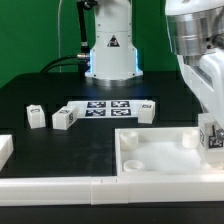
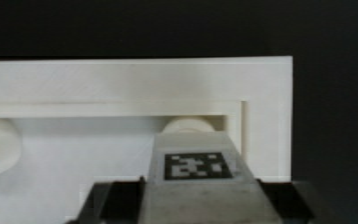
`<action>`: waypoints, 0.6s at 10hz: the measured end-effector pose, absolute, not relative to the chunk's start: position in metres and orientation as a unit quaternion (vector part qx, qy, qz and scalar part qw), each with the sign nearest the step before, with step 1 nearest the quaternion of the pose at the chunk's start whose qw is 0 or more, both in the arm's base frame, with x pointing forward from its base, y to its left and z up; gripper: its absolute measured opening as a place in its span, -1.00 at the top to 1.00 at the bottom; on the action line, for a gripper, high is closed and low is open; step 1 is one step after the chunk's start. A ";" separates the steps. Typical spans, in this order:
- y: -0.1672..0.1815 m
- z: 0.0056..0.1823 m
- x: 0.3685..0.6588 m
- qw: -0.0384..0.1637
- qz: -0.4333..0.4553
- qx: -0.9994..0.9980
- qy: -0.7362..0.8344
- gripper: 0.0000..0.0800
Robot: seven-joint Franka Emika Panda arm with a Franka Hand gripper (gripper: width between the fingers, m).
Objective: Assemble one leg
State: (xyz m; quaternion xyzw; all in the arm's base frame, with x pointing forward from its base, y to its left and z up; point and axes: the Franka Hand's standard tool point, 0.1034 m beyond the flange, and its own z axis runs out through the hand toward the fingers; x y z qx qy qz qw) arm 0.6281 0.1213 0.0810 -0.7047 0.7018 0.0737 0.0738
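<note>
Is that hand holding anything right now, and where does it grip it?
Yes: one small white leg, pinched by its opposite sides, near its tag, between the fingers of the hand.

This looks like a robotics lab. A black bench (image 1: pixel 40 92) stands before a plain green backdrop (image 1: pixel 30 40), cloth or wall, too even to tell which. The arm's white base (image 1: pixel 116 62) is fixed at the back and bears a warning triangle (image 1: pixel 113 42) and a blue light (image 1: pixel 92 64). The marker board (image 1: pixel 108 107) lies flat on the bench, and a leg (image 1: pixel 36 116) near it carries the same sort of printed tag.
</note>
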 end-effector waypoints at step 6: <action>0.122 0.081 0.627 0.084 0.056 -0.833 0.544 -0.61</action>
